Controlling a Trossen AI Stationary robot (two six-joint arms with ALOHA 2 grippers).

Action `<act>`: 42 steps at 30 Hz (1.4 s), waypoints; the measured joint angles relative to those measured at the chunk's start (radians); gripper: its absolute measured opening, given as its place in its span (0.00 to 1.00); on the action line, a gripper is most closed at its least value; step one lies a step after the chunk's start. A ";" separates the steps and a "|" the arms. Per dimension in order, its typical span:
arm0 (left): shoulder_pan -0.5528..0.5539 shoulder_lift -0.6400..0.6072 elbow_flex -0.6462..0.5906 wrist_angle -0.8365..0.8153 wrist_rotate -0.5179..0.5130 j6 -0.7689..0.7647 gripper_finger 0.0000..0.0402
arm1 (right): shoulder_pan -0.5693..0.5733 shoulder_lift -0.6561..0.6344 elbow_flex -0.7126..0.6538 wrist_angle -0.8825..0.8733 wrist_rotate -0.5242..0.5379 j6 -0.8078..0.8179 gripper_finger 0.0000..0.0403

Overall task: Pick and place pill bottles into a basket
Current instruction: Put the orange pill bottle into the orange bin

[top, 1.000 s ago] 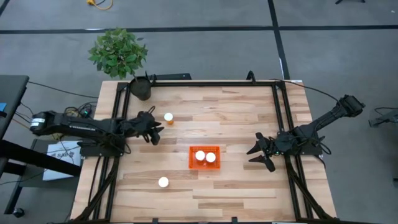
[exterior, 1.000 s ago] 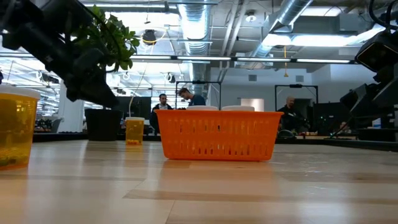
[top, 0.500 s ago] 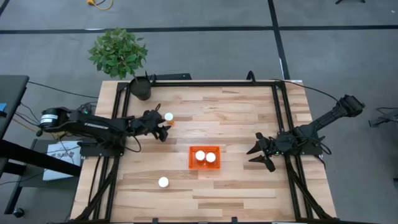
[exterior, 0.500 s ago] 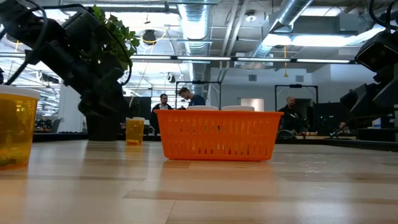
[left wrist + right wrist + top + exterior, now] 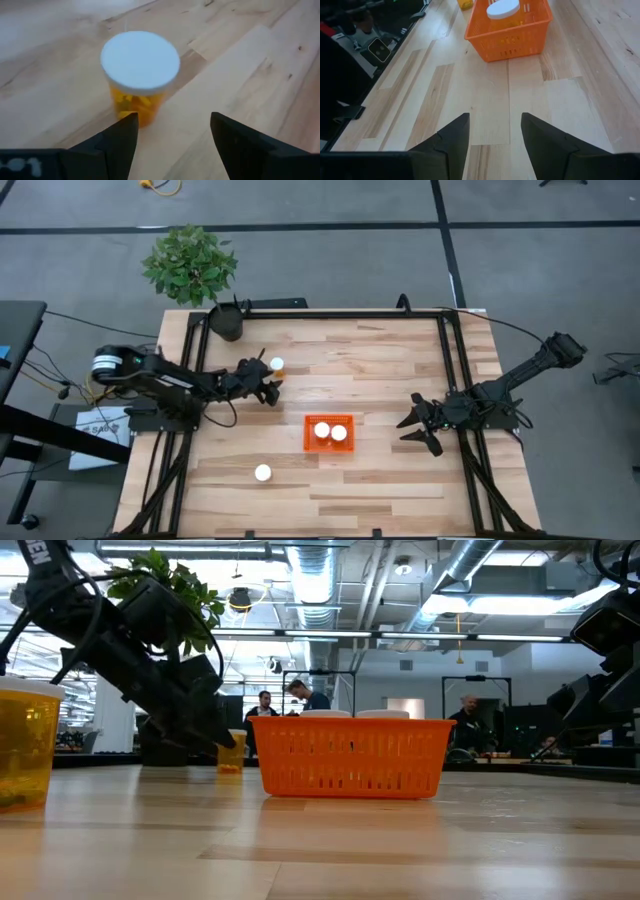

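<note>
One pill bottle point(image 5: 276, 366), orange with a white cap, stands upright on the table left of centre; it also shows in the left wrist view point(image 5: 140, 61) and the low view point(image 5: 232, 752). My left gripper point(image 5: 267, 388) point(image 5: 172, 127) is open just on its near side, with one finger beside the bottle's base. A second pill bottle point(image 5: 262, 473) point(image 5: 22, 745) stands near the front edge. The orange basket point(image 5: 330, 446) point(image 5: 350, 755) point(image 5: 507, 32) holds two pill bottles point(image 5: 322, 430) point(image 5: 339, 434). My right gripper point(image 5: 415, 430) point(image 5: 495, 127) is open and empty to the basket's right. My left gripper has one finger point(image 5: 120, 137) right in front of the foot of the bottle's side wall point(image 5: 142, 112). The finger comes slanting down from the table's left. I cannot tell whether it touches the bottle. The bottle stands upright on the table.
A dark pot with a green plant point(image 5: 226, 322) stands at the table's far left corner. Black frame rails point(image 5: 455, 370) run along the table's left and right sides. People stand in the room behind the table point(image 5: 300, 700).
My left gripper has gone toward the table's right edge and come down to the far bottle, staying open. The bottle has shifted a little toward the right, still upright.
</note>
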 joint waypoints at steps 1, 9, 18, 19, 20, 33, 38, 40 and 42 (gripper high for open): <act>0.000 0.006 0.000 0.004 -0.010 0.001 0.60 | 0.000 0.000 0.000 0.000 0.000 0.000 0.42; 0.000 0.013 0.000 -0.010 -0.074 0.051 0.60 | 0.000 0.000 0.000 0.000 0.000 0.000 0.42; 0.009 0.019 0.000 0.048 -0.163 0.106 0.60 | 0.000 0.000 0.000 0.000 0.000 0.000 0.42; 0.014 0.024 0.000 0.062 -0.157 0.107 0.60 | 0.000 0.000 0.000 0.000 0.000 0.000 0.42; 0.020 0.032 0.000 0.077 -0.152 0.108 0.60 | 0.000 0.000 0.000 0.000 0.000 0.000 0.42; 0.046 0.230 0.062 0.263 -0.101 0.112 0.60 | 0.000 0.000 0.000 0.000 0.000 0.000 0.42; 0.046 0.252 0.091 0.275 -0.105 0.127 0.59 | 0.000 0.000 0.000 0.000 0.000 0.000 0.42; 0.046 0.252 0.095 0.290 -0.111 0.128 0.58 | 0.000 0.000 0.000 0.000 0.000 0.000 0.42; 0.046 0.252 0.095 0.301 -0.111 0.135 0.54 | 0.000 0.000 0.000 0.000 0.000 0.000 0.42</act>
